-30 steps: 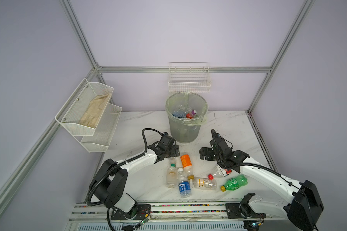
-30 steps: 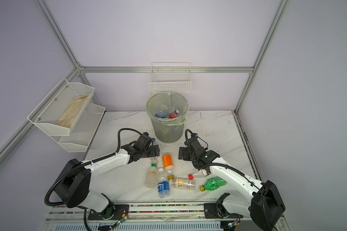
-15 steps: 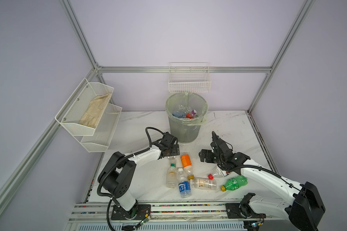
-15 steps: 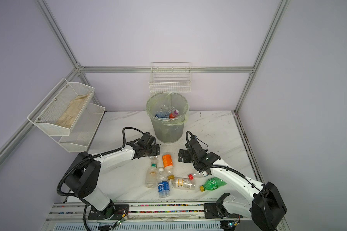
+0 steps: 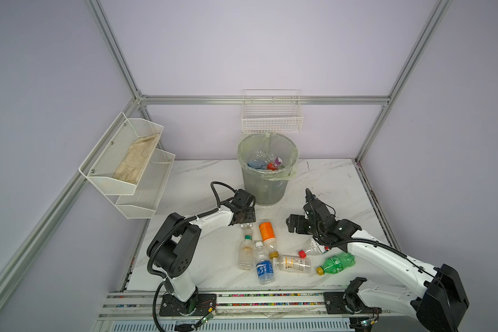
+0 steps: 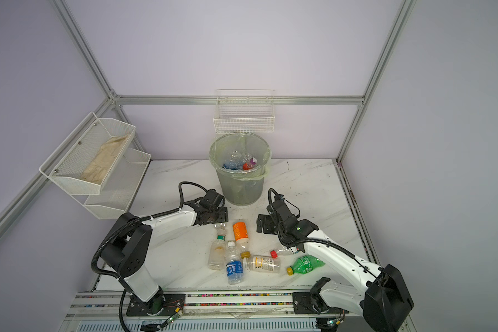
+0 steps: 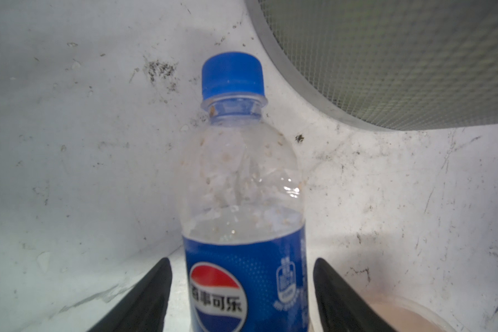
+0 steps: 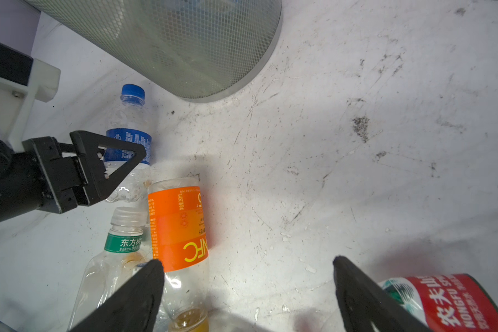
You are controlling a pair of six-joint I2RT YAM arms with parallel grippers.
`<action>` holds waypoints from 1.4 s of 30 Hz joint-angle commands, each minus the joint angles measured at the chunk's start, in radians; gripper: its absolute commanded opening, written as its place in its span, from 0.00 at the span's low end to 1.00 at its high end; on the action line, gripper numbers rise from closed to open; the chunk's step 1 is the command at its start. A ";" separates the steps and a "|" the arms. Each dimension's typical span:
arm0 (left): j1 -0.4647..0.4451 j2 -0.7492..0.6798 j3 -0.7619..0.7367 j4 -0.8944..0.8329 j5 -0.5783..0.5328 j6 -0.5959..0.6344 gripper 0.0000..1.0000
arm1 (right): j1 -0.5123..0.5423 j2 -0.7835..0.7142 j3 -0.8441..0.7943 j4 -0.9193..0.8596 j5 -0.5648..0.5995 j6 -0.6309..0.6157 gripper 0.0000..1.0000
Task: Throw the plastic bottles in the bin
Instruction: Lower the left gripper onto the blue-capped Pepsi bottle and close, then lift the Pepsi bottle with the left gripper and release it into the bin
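Bin point(image 5: 263, 188): is standing at 12 o'clock on the marble table point(image 5: 202, 184), with several bottles point(image 5: 263, 164) lying inside its pale green liner.

Left gripper point(image 7: 241, 260): is reaching down at 7 o'clock from the bin's foot. Its fingers point(image 7: 153, 290) are standing apart, one on each side of a blue label, and a thin strip of table is showing between one finger and the label, so they are not clamping.

Pepsi bottle point(image 7: 242, 186): is lying on the table between those fingers. Its blue cap point(image 7: 232, 74) is pointing toward the bin's base.

Right gripper point(image 8: 247, 261): is hovering low at 5 o'clock from the bin with its fingers spread wide. It is holding nothing, and bare marble and part of the orange-labelled bottle are showing between them.

Orange-labelled bottle point(image 5: 267, 231): is lying at 6 o'clock from the bin, just beside the Pepsi bottle's base.

Green-collared clear bottle point(image 5: 245, 253): is lying at 7 o'clock from the orange-labelled bottle.

Blue-labelled water bottle point(image 5: 264, 267): is lying alongside it, toward the table's 6 o'clock edge.

Yellow-striped bottle point(image 5: 292, 263): is lying crosswise at 5 o'clock from the orange-labelled bottle.

Red-capped crushed bottle point(image 5: 311, 251): is lying under the right arm.

Green bottle point(image 5: 338, 263): is lying at 4 o'clock from the cluster, well apart from the bin.
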 commanded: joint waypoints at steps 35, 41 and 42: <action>0.009 -0.299 0.001 -0.100 -0.109 0.032 0.43 | -0.217 -0.104 0.208 -0.295 0.134 -0.026 0.97; 0.008 -0.440 0.004 -0.125 -0.152 0.055 0.43 | -0.216 -0.109 0.203 -0.288 0.130 -0.027 0.97; 0.008 -0.461 0.006 -0.125 -0.159 0.064 0.43 | -0.217 -0.110 0.202 -0.287 0.127 -0.026 0.97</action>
